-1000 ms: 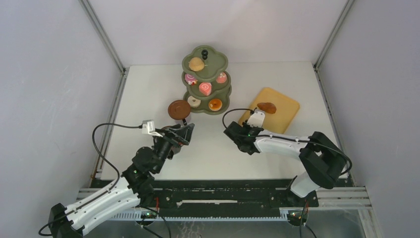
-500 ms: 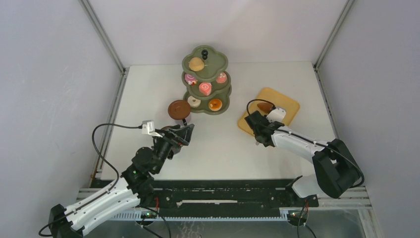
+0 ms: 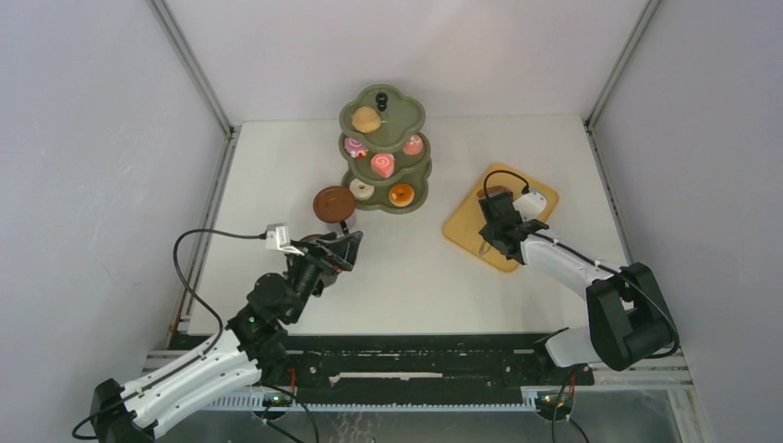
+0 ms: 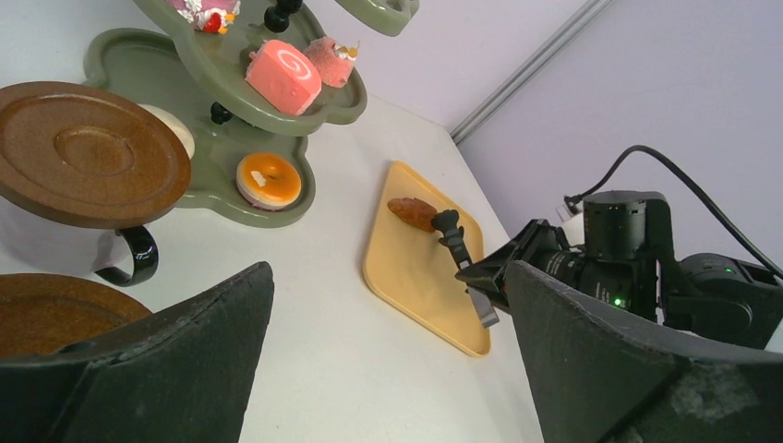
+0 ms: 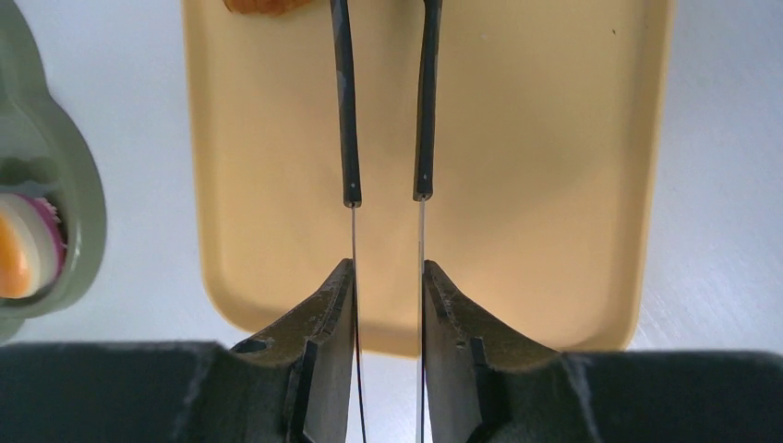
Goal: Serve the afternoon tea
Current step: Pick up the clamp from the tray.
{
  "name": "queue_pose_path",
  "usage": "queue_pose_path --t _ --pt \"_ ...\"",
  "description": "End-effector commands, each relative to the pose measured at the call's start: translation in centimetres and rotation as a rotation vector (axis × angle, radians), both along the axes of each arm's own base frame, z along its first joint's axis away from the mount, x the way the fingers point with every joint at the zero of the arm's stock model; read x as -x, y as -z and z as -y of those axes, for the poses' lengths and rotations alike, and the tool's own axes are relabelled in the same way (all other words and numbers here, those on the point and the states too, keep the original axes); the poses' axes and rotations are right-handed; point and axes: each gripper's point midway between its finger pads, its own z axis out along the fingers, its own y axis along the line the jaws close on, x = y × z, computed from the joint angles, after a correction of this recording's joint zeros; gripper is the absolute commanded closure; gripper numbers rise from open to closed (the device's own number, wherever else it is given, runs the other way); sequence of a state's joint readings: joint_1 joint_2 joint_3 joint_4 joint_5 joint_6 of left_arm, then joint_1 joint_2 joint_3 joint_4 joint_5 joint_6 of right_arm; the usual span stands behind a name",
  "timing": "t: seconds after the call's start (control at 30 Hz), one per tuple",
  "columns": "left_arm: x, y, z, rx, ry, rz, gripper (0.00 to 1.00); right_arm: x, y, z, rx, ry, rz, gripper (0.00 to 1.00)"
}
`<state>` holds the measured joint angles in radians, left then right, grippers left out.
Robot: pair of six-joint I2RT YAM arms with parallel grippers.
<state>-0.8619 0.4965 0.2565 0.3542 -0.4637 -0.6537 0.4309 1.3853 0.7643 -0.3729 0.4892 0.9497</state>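
The olive-green three-tier stand (image 3: pixel 415 111) holds a brown bun (image 3: pixel 367 119), pink swirl cakes (image 3: pixel 382 164) and donuts (image 3: pixel 401 194). In the left wrist view the stand (image 4: pixel 120 65) shows a swirl cake (image 4: pixel 283 77) and an orange donut (image 4: pixel 268 178). A black-handled cup topped by a saucer (image 3: pixel 332 203) stands beside it. My left gripper (image 3: pixel 343 247) hangs open just in front of that cup. My right gripper (image 5: pixel 388 277) is shut on the black tongs (image 5: pixel 344 111), whose tips point at a brown bun (image 5: pixel 263 5) on the tray.
The orange-yellow tray (image 3: pixel 531 208) lies right of the stand, under my right gripper (image 3: pixel 494 226). A second brown saucer (image 4: pixel 55 309) shows at the lower left of the left wrist view. Metal frame posts and grey walls close in both sides.
My right arm has swung right and away with the tongs, from the middle of the table to over the tray near the bun. The left arm has not moved.
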Motion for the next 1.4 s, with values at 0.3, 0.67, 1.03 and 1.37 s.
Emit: queue_pose_path --t 0.3,0.67,1.03,1.37 --pt "-0.6 -2.0 0.6 -0.004 -0.004 0.033 0.00 -5.9 -2.9 1.5 -0.098 -0.024 0.122 0.64" --pt "-1.4 -1.6 1.5 -0.028 -0.007 0.020 0.00 -8.9 -2.8 2.9 -0.101 -0.048 0.114 0.63" --pt "-1.4 -1.9 2.2 -0.003 0.018 0.022 0.00 -6.4 -7.9 3.2 0.067 -0.114 0.135 0.60" --pt "-0.7 -1.8 2.0 0.043 0.032 0.023 0.00 -2.9 -5.9 -0.5 0.089 -0.267 -0.001 0.55"
